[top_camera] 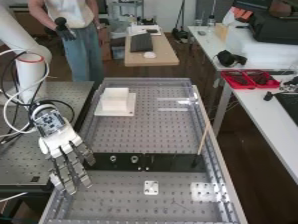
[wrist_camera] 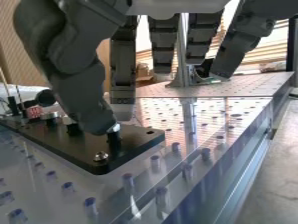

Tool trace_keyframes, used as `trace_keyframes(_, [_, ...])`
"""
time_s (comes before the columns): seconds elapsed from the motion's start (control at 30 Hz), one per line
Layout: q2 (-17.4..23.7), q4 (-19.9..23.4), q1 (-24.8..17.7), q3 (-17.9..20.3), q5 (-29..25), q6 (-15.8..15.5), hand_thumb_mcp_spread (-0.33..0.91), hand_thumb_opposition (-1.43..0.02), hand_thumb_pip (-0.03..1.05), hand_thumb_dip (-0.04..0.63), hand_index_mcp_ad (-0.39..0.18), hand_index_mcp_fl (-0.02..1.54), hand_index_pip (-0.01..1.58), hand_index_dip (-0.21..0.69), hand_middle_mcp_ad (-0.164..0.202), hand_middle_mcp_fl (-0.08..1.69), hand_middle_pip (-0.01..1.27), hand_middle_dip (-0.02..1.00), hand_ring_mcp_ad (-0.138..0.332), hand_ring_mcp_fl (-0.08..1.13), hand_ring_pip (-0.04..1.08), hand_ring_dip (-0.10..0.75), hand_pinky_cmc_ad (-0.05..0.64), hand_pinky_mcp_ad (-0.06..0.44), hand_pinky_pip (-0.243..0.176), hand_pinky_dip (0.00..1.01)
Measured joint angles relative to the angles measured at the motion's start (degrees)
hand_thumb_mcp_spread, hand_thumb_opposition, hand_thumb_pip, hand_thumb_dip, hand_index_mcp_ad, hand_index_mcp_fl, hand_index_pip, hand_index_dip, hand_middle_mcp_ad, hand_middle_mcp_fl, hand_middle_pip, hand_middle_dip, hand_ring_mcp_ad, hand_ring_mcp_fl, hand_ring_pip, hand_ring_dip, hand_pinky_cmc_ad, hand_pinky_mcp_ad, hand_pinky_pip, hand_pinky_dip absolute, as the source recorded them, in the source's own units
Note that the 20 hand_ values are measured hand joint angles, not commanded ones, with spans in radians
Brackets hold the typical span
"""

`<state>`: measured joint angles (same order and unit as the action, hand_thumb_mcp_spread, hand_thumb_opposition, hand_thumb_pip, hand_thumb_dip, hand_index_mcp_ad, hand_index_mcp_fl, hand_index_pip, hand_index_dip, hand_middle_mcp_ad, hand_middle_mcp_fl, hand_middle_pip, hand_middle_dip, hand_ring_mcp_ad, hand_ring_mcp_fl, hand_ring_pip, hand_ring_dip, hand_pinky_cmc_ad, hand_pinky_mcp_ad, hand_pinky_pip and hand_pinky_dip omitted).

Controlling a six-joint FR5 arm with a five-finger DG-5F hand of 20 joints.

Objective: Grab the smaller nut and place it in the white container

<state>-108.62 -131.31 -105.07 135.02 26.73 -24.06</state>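
**Smaller Nut Seated on Bar; Pick and Place Outstanding**

At far left in the high view, the robot hand (top_camera: 62, 137) is mostly closed, thumb and index finger closing on the smaller nut. Next, the smaller nut (wrist_camera: 114, 128) sits on its post on the black bar (top_camera: 174, 161), at the thumb tip; contact cannot be confirmed. Rightward follow the larger nut (top_camera: 113, 158), the white container (top_camera: 115, 100) farther up the surface (top_camera: 143, 134), and the bearing (top_camera: 134, 159). Approach appears complete; grasp, lift, transfer and release remain.
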Motion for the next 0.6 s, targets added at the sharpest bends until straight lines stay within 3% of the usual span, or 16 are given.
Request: trace_keyframes(0.6, [-0.2, 1.47, -0.99, 0.48, -0.66, -1.97, 0.41, -0.8, 0.75, 0.236, -0.122, 0.15, 1.56, 0.028, 0.082, 0.09, 0.13, 0.22, 0.147, 0.01, 0.09, 0.08, 0.335, 0.199, -0.093, 0.54])
